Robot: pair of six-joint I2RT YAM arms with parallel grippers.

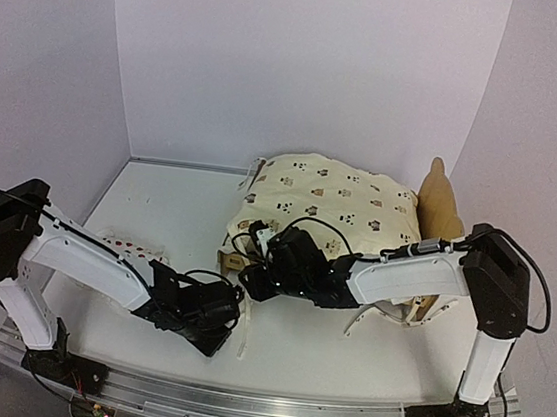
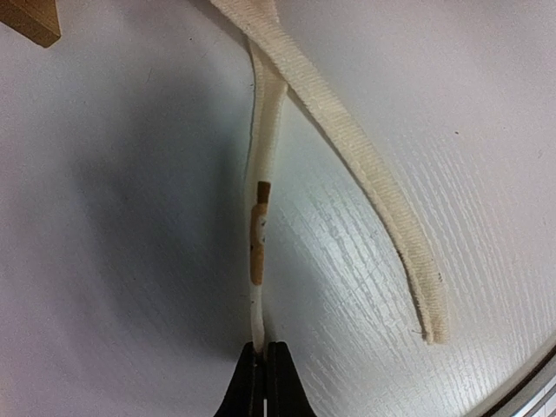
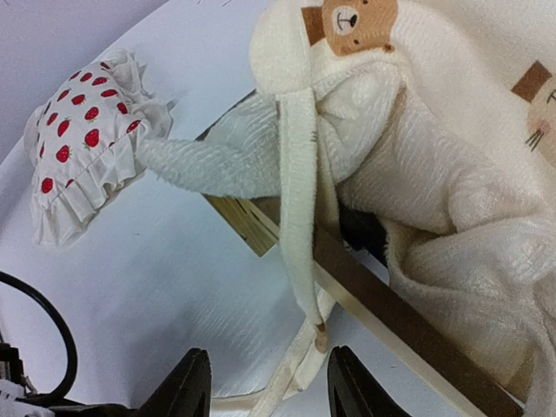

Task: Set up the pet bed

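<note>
The pet bed [image 1: 440, 202] sits toward three o'clock on the table [image 1: 158, 205], with the quilt [image 1: 330, 199] heaped over it, so the covering looks partly done. The left claw [image 2: 263, 356] is pinched together on a loose quilt strap [image 2: 258, 234]. The right claw [image 3: 269, 387] stands apart by the bed's corner. The pillow [image 1: 133, 247], at nine o'clock, is not yet on the bed.

Place: we see a robotics lab bench.
Surround: plain white flat backdrop panels [image 1: 305, 61].
Fittings: we find a white wood-grain table [image 1: 157, 215], silver aluminium base rail [image 1: 256, 405], exposed black cables [image 3: 72, 352].
</note>
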